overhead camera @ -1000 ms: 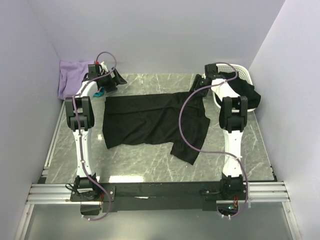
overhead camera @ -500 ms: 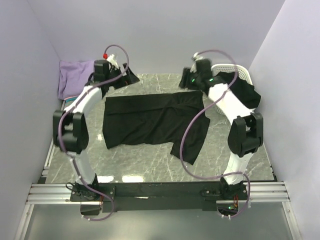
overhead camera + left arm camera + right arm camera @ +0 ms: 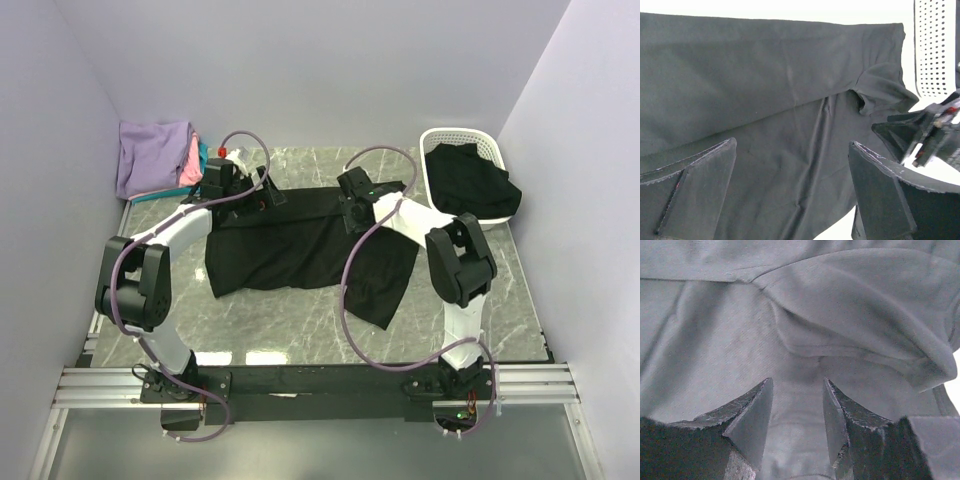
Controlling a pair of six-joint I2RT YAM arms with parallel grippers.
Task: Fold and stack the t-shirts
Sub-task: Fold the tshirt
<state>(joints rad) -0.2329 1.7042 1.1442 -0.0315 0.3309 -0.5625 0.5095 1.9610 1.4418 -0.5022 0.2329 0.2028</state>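
Cloth of the black t-shirt (image 3: 290, 245) is lying flat on the counter (image 3: 300, 330), with its long axis running left to right. My left tool (image 3: 792, 145), jaws wide apart, and my right tool (image 3: 797, 382), jaws partly apart and clamping nothing, are both hovering over its far edge.

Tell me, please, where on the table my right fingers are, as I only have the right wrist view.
Observer: The right fingers are over the far edge of the black t-shirt spread on the table, right of its middle.
Operator: Thanks. Where is the other arm?
Observer: The left fingers hang wide open over the same far edge, further left.
Operator: Is anything stacked yet?
Observer: Yes, a lavender t-shirt lies on a pink t-shirt at the far left corner.
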